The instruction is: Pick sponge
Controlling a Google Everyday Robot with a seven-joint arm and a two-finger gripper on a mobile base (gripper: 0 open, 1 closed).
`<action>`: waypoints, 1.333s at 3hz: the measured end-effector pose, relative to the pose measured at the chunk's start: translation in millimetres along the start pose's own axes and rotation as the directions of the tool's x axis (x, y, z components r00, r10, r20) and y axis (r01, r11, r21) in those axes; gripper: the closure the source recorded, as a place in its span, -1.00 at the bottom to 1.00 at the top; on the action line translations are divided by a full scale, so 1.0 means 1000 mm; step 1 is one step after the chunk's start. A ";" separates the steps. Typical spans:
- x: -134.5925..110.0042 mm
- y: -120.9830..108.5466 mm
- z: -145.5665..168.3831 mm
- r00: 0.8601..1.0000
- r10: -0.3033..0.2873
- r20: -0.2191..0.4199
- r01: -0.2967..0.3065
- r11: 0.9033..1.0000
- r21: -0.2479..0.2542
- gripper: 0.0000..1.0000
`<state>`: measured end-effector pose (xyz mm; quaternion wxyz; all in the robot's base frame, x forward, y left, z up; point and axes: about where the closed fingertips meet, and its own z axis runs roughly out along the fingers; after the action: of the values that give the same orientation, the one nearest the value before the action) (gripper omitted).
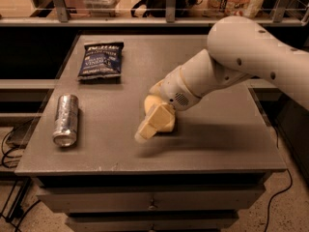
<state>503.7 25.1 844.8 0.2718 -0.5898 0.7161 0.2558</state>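
Observation:
The sponge [150, 102] is a pale yellow block lying on the grey table [120, 144], near its middle. Only its upper left and lower right parts show; the rest is hidden under the gripper. My gripper [153, 123], cream-yellow and blocky, hangs from the white arm [241, 57] that reaches in from the right. It sits directly over the sponge and points down and to the left, with its tip close to the table top just in front of the sponge.
A silver can [65, 119] lies on its side at the table's left edge. A dark blue chip bag [101, 60] lies at the back left. Shelving with clutter runs behind the table. Drawers are below the front edge.

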 end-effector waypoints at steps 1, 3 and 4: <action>-0.001 0.000 0.002 1.000 0.006 -0.003 -0.006 1.000 0.004 -0.20; -0.029 -0.001 -0.026 0.996 -0.080 0.037 0.078 0.995 0.061 0.74; -0.039 0.001 -0.035 0.991 -0.123 0.047 0.120 0.990 0.072 1.00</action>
<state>506.1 29.0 896.9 0.3254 -0.6158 0.6801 0.2287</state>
